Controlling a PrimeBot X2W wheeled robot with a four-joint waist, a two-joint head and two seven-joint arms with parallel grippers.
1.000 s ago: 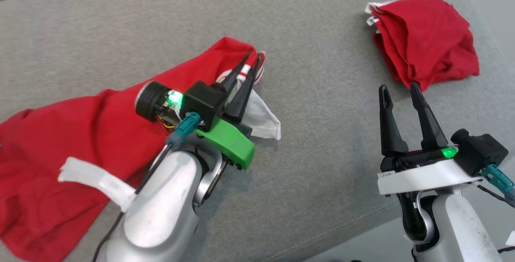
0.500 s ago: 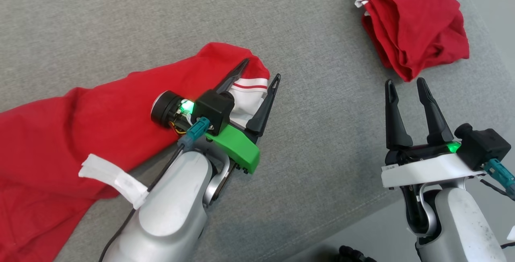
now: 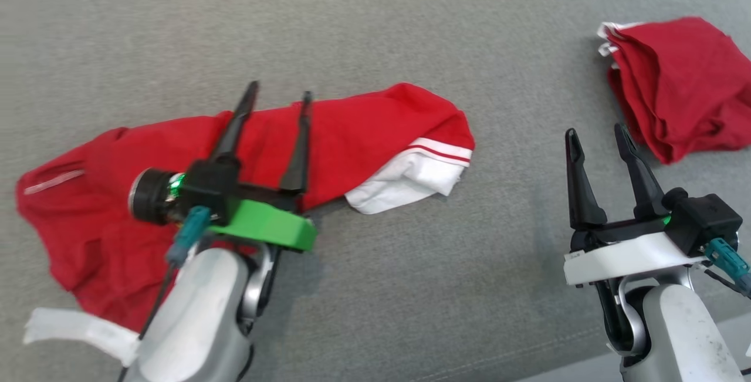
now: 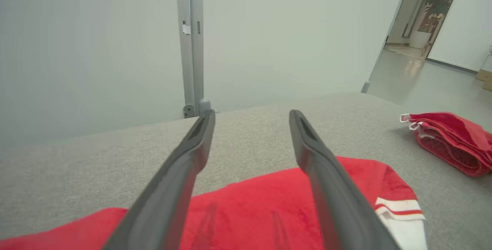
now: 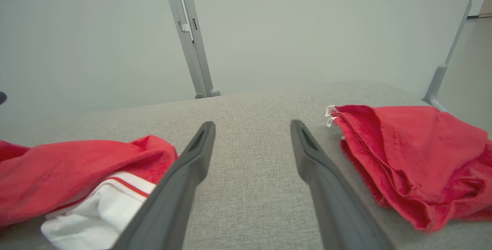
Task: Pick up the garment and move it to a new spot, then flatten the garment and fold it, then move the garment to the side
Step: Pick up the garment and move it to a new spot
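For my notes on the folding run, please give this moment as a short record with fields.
surface: grey woven fabric surface
spread item: red cloth garment with white striped hem, crumpled, centre-left
folded item: red folded cloth bundle, far right, apart
left end effector: open, over the spread item, holding nothing
right end effector: open, over bare surface, empty

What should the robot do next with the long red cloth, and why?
Probably lower the open left gripper onto the rumpled red-and-white garment and pinch an edge, since it lies bunched on the grey fabric surface, not flat, and nothing is held.
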